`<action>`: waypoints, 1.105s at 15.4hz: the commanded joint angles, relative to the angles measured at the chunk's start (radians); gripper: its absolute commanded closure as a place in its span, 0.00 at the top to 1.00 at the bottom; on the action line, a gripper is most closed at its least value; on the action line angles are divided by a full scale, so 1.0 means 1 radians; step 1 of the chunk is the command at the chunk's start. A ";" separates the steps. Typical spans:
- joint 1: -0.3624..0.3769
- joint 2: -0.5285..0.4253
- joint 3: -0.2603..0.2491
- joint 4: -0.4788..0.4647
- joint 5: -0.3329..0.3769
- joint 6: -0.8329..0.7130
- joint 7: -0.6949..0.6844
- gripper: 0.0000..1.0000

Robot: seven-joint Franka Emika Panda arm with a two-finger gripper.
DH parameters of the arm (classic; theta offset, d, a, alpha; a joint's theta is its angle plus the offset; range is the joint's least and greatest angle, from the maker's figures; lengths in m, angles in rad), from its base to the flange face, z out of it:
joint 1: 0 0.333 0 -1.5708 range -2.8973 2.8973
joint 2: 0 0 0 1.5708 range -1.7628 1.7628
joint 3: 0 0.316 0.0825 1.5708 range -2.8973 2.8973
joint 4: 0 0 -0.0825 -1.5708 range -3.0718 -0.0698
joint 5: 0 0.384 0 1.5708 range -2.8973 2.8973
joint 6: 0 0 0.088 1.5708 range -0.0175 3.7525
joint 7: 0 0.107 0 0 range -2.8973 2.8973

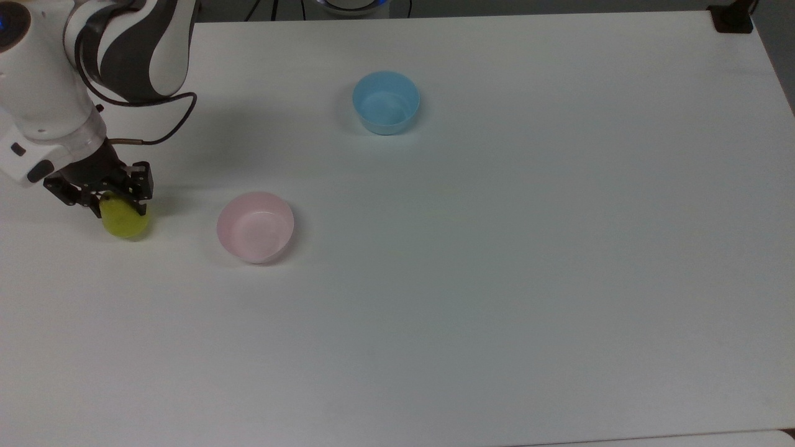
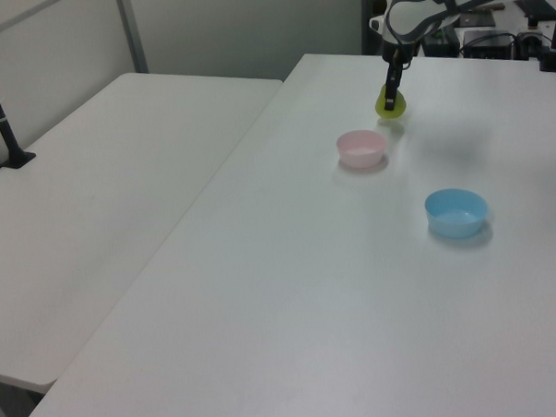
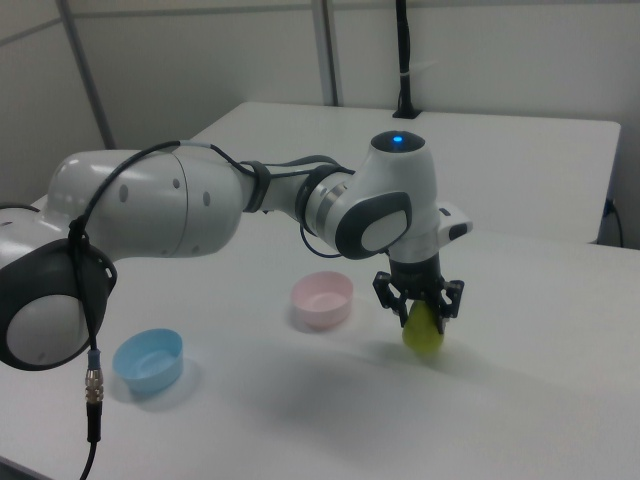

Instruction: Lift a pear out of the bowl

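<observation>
The desk [image 1: 497, 279] looks matt, smooth and white. The pink bowl [image 1: 255, 226] and the blue bowl [image 1: 386, 102] look like smooth plastic. The pear [image 1: 125, 218] has a dull, even skin. The arm's shell [image 3: 150, 205] is glossy plastic.
</observation>
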 commanded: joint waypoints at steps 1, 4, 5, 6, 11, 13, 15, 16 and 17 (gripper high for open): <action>0.005 0.037 -0.007 0.031 0.024 0.008 0.017 0.12; 0.003 0.042 -0.007 0.029 0.031 0.008 0.012 0.27; 0.003 0.042 -0.007 0.029 0.031 0.008 0.014 0.55; 0.003 0.041 -0.007 0.028 0.031 0.008 0.016 0.88; 0.010 -0.048 -0.004 0.018 0.025 -0.010 0.017 1.00; 0.023 -0.135 0.006 -0.003 0.020 -0.105 0.017 1.00; 0.074 -0.209 0.006 -0.006 0.017 -0.198 0.032 1.00; 0.089 -0.249 0.006 -0.012 0.017 -0.229 0.073 1.00; 0.106 -0.290 0.006 -0.018 0.018 -0.254 0.130 1.00</action>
